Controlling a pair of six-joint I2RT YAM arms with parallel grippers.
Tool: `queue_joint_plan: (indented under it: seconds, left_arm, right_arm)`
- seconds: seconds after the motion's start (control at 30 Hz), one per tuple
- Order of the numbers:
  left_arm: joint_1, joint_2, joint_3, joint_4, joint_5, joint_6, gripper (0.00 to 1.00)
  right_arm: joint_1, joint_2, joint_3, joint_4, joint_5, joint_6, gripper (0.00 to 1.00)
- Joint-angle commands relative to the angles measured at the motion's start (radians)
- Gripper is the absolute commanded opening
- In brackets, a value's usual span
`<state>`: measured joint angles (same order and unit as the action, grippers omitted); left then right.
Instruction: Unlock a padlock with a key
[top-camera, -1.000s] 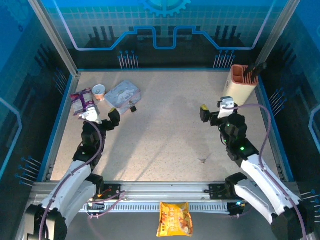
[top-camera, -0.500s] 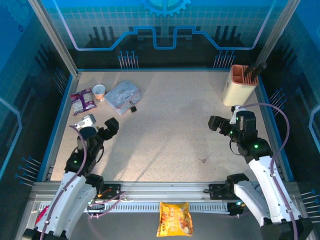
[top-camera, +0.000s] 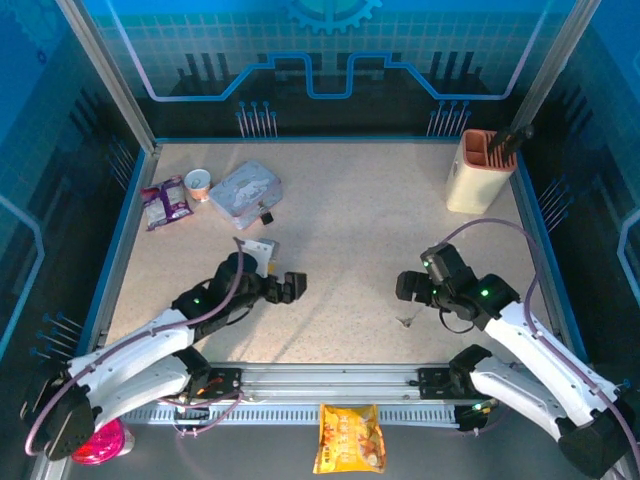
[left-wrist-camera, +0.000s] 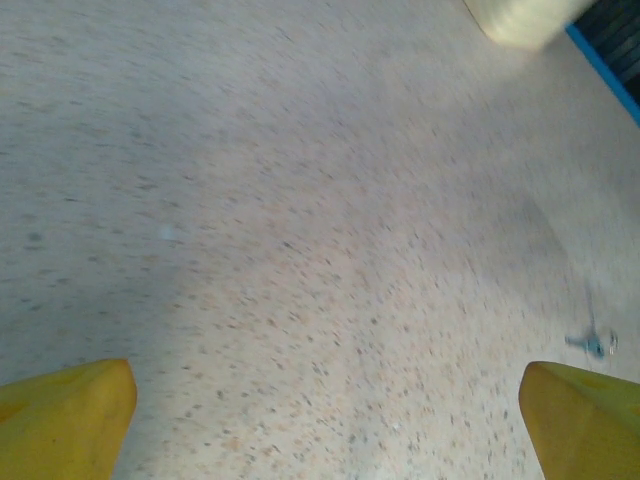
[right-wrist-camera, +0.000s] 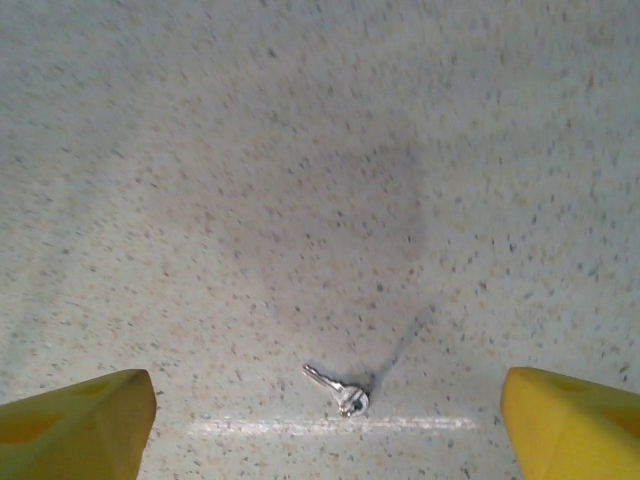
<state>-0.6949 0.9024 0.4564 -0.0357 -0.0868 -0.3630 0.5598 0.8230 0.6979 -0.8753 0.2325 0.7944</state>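
Lying at the near right corner of the pale blue tin (top-camera: 243, 188), the tiny dark padlock (top-camera: 266, 217) sits on the speckled bench (top-camera: 350, 190). It is too small to tell whether it touches the tin. The key (top-camera: 407, 321) lies flat on the bench well apart from the tin, far to its right and much nearer the arm bases.

The left pincer (top-camera: 292, 286) hangs nearer than the tin and slightly to its right, its arm stretched low over the bench. In the left wrist view its yellow fingertips (left-wrist-camera: 65, 415) stand wide apart with nothing between them. The right pincer (top-camera: 409, 287) is farther to the tin's right, close to the key. The right wrist view shows its fingertips (right-wrist-camera: 75, 420) also spread wide and holding nothing. The silvery key (right-wrist-camera: 340, 390) rests on the bench ahead of the gap between them.

Just left of the tin stand a small round tub (top-camera: 199, 183) and a purple snack packet (top-camera: 163, 203). Far to the tin's right, at about the same depth, stands a cream holder (top-camera: 478, 172) with dark handles poking out. An orange snack bag (top-camera: 349, 437) lies beyond the bench's near rail, well to the near right of the tin.
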Motion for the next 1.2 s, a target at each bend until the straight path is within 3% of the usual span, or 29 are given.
queue_joint_plan:
  seconds: [0.0, 0.33, 0.7, 1.17]
  left_arm:
    - [-0.029, 0.033, -0.007, 0.113, -0.048, 0.088, 0.99]
    - [-0.038, 0.089, -0.010, 0.148, -0.085, 0.072, 0.99]
    - [-0.045, 0.128, -0.002, 0.162, -0.079, 0.062, 0.99]
    - [-0.056, 0.161, 0.013, 0.159, -0.088, 0.066, 0.99]
  right_arm:
    - [0.043, 0.019, -0.052, -0.044, 0.016, 0.135, 0.87]
    - [0.120, 0.055, -0.195, 0.100, -0.004, 0.317, 0.65]
    - [0.146, 0.081, -0.280, 0.219, -0.012, 0.377, 0.44]
    - [0.163, 0.125, -0.322, 0.302, -0.027, 0.397, 0.36]
